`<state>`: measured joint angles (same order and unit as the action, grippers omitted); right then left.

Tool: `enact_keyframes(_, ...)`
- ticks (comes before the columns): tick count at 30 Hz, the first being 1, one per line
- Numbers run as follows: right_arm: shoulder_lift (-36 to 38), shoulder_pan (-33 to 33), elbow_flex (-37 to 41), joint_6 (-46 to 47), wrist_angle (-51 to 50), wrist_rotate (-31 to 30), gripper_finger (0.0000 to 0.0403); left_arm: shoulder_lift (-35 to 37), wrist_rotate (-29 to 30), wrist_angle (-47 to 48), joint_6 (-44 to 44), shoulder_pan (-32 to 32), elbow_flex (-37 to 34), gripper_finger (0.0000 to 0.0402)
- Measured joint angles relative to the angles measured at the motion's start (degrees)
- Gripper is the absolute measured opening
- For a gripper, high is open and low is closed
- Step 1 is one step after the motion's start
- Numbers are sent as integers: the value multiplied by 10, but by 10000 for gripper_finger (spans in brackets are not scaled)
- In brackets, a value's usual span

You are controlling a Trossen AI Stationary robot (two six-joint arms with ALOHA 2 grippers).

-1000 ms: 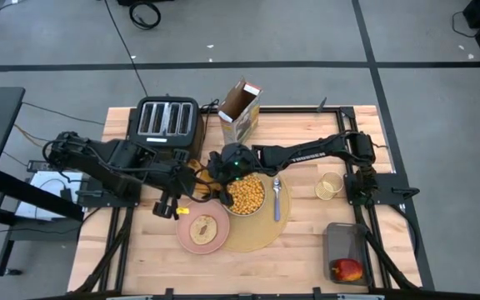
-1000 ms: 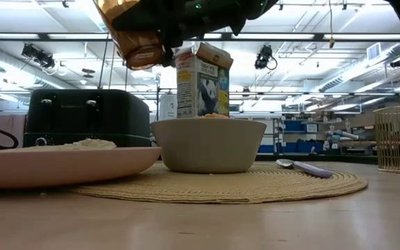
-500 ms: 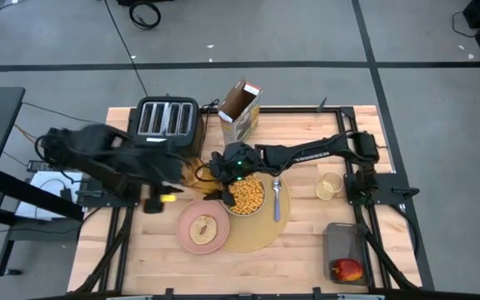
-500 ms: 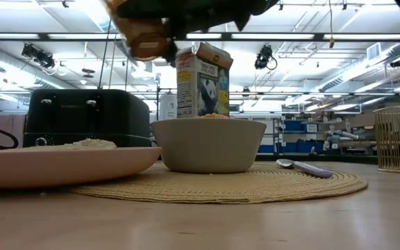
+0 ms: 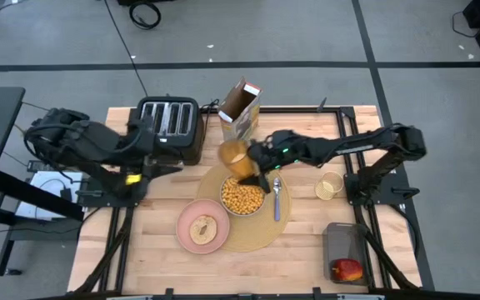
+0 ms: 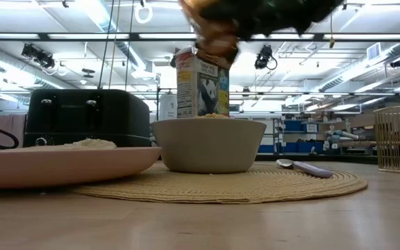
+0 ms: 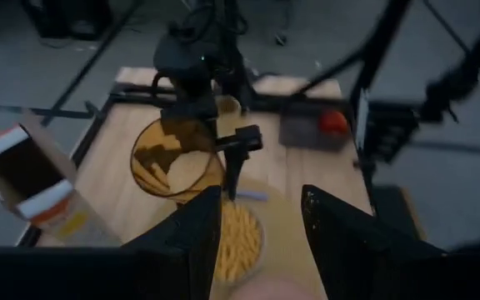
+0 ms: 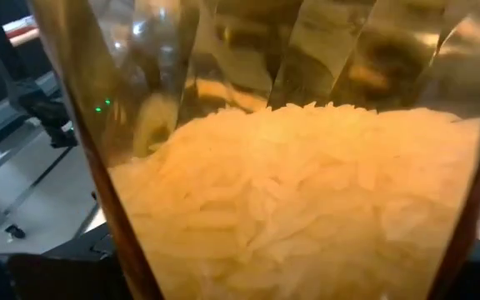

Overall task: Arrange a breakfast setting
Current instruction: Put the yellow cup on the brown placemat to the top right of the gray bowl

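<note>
Handover is wrapping up: left gripper (image 5: 132,177) is backing off toward nine o'clock, jaws apart and empty, while right gripper (image 5: 255,158) is holding the amber cup (image 5: 234,156), jaws clamped on it, above the twelve o'clock rim of the pale grey bowl (image 5: 242,197), so a set-down away from the bowl is likely coming.

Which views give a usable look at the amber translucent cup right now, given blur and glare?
High view: evenly lit, the amber translucent cup in the right gripper reads clearly near the pale grey bowl. Low view: cup smeared by motion at the top edge, bowl crisp. Right wrist view: cup fills the frame, glare streaks on its wall. Left wrist view: soft throughout, the open left gripper dark in front.
</note>
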<state>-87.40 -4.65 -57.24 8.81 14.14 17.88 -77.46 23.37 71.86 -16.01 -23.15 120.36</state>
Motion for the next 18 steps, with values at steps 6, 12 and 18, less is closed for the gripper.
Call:
enact_keyframes(6, 87, -102, 115, -25, 6, 73, 330, -1, -13, -194, -3, 57, -114, 172)
enact_keyframes(12, 115, -196, 202, -71, 88, 153, 330, -1, -16, -369, -27, 108, -242, 172)
enact_keyframes(18, 98, -236, 272, -120, 178, 216, 330, -1, -16, -468, -87, 127, -324, 172)
